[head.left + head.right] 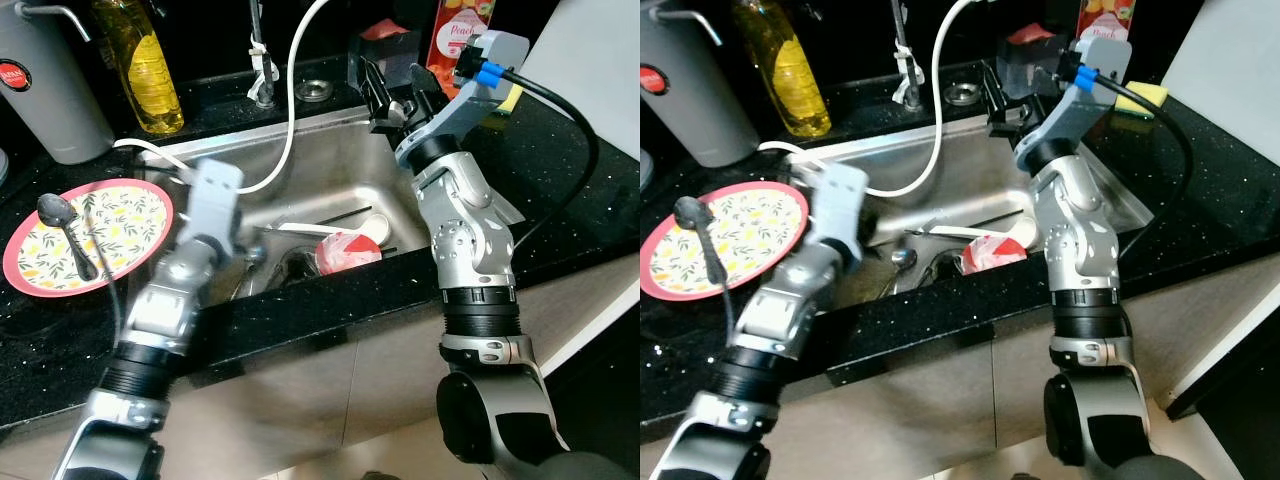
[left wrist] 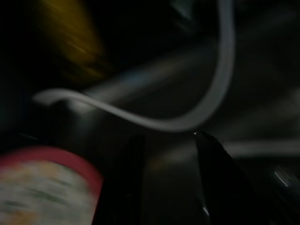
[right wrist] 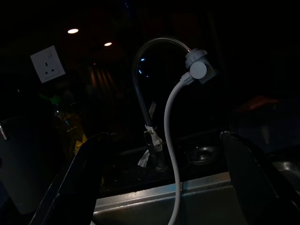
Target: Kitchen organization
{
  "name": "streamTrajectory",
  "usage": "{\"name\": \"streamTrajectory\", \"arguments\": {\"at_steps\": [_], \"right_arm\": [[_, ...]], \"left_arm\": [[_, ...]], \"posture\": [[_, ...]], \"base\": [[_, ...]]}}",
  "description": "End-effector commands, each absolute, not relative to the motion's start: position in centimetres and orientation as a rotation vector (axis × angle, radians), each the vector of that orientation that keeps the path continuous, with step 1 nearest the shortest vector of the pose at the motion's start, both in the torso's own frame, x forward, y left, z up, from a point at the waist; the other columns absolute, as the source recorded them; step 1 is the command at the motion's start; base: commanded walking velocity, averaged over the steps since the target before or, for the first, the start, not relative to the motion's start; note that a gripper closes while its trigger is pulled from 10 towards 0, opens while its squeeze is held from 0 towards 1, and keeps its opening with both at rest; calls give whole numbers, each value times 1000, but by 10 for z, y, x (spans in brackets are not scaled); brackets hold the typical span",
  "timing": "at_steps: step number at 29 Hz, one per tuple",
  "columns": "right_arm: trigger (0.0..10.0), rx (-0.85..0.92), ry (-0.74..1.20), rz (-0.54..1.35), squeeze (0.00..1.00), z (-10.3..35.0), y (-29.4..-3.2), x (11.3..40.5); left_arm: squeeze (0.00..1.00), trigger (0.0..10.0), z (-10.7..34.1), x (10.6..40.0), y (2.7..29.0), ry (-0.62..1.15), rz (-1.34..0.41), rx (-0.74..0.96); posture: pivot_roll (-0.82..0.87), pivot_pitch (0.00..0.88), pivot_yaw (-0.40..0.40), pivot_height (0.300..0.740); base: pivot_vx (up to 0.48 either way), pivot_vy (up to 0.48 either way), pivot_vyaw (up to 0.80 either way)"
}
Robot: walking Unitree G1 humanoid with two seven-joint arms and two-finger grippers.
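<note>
A steel sink holds a crumpled red-and-white cup, a white spoon, dark chopsticks and a metal spoon. On the counter to its left lies a floral plate with a red rim, and a black spoon rests on it. My left gripper hangs over the sink's left part near the white hose. It is open with nothing between its fingers, and that arm is blurred. My right gripper is raised above the sink's back right corner, open wide and empty, facing the faucet.
A yellow oil bottle and a grey jug stand at the back left. A peach juice carton and a yellow sponge sit at the back right. The black counter edge runs along the front.
</note>
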State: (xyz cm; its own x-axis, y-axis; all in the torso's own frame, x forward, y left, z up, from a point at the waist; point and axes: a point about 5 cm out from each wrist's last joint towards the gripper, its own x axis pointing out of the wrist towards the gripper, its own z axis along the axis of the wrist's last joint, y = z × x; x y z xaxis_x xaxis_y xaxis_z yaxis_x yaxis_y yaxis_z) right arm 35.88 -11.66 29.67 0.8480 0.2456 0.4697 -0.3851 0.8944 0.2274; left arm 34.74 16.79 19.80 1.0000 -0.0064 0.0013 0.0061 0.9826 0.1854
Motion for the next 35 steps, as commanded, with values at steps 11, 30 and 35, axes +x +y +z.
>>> {"name": "streamTrajectory", "arguments": {"at_steps": [11,30,35], "right_arm": [[10000,323,-456,374,0,303,-107,359],[10000,333,-432,396,0,296,-103,358],[10000,335,-445,389,0,300,-104,359]], "left_arm": [[0,10000,214,323,304,116,596,137],[0,10000,173,313,285,277,550,-188],[0,0,148,306,286,379,606,-342]], "posture": [[134,0,80,740],[154,0,63,740],[150,0,74,740]], "base": [[0,0,0],[0,0,0],[0,0,0]]}}
